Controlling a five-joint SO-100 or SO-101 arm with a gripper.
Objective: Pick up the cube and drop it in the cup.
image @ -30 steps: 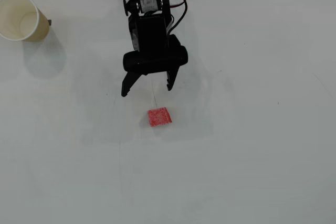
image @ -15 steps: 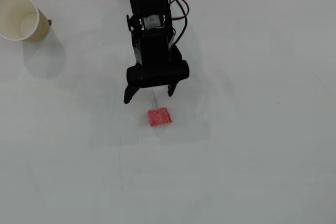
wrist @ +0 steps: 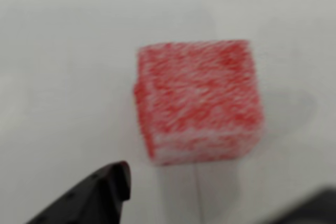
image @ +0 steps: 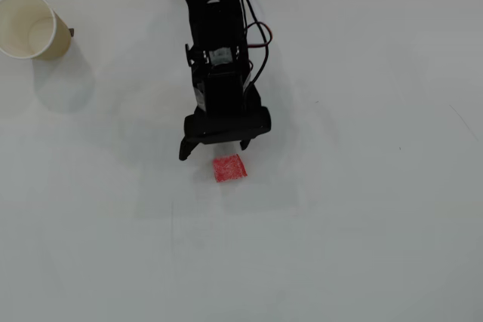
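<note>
1. In the overhead view, a black robot arm reaches down from the top centre of the frame over a plain white table (image: pixel 362 246).
2. Its gripper (image: pixel 214 151) has both fingers spread apart, holding nothing; the tips sit just above the cube in the frame.
3. The cube (image: pixel 229 167), small, red and speckled, lies on the table just below centre, near the right fingertip and apparently untouched.
4. The wrist view shows the cube (wrist: pixel 198 100) large and blurred, with one dark fingertip (wrist: pixel 107 187) at lower left.
5. The cup (image: pixel 30 26) stands upright at upper left, well apart.
6. To grasp well, the gripper likely needs to advance and shift slightly right so the fingers straddle the cube before closing.
</note>
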